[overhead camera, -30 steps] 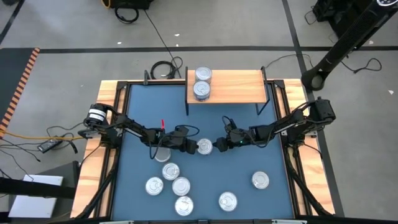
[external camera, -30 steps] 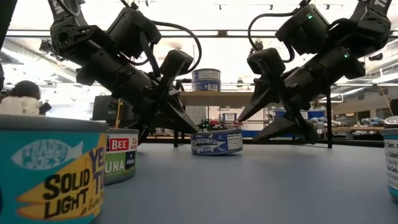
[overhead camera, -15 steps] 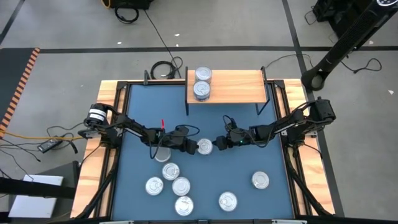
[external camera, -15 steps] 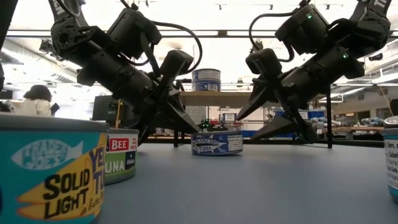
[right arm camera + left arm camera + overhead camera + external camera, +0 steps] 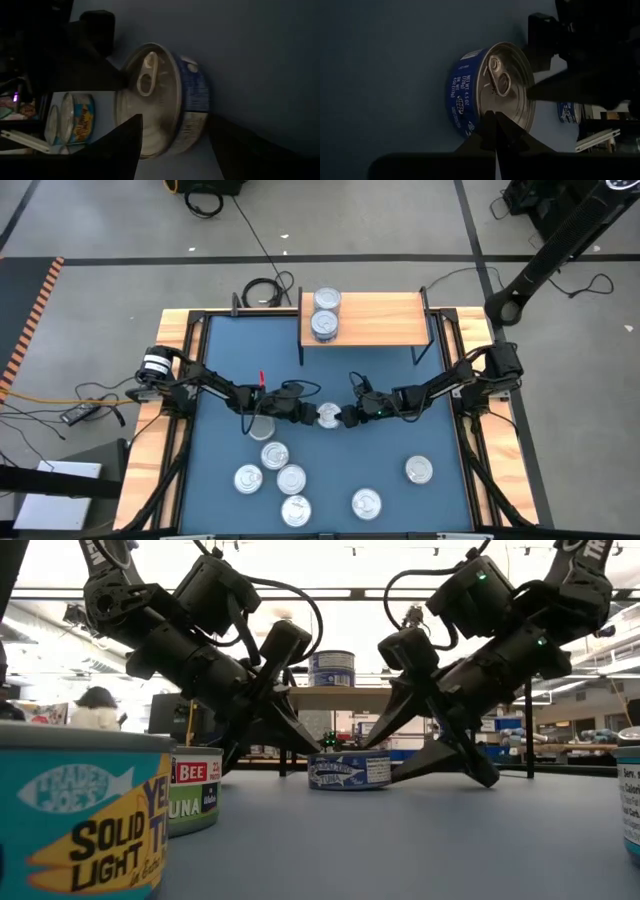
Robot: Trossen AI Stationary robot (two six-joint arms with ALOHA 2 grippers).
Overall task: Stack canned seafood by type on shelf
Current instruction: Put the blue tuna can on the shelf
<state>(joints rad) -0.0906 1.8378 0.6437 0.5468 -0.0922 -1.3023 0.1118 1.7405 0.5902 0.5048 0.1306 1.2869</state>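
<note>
The right gripper (image 5: 345, 416) is standing spread, its two fingers straddling a blue-labelled can (image 5: 328, 416) at mid-table; in the right wrist view the fingers (image 5: 122, 145) are framing the can (image 5: 165, 107) on both sides, not yet squeezing it. It seems to be lining up for a pinch across the can's width, since that is the only way to lift such a flat tin.

The left gripper (image 5: 308, 415) is sitting fully closed, its joined tips pressing against or just beside the can's opposite side; the left wrist view shows the shut tips (image 5: 492, 132) at the can's (image 5: 492, 95) rim. Probably it is bracing the can so it does not slide away from the right fingers.

In the low view both grippers are slanting down to the can (image 5: 348, 769) on the table (image 5: 400, 840).

On the shelf (image 5: 380, 318), at the table's far edge, at least three cans (image 5: 325, 313) are resting at its left end. Six more cans (image 5: 283, 476) are lying near the front, apart from the work. The stacking looks barely begun.
</note>
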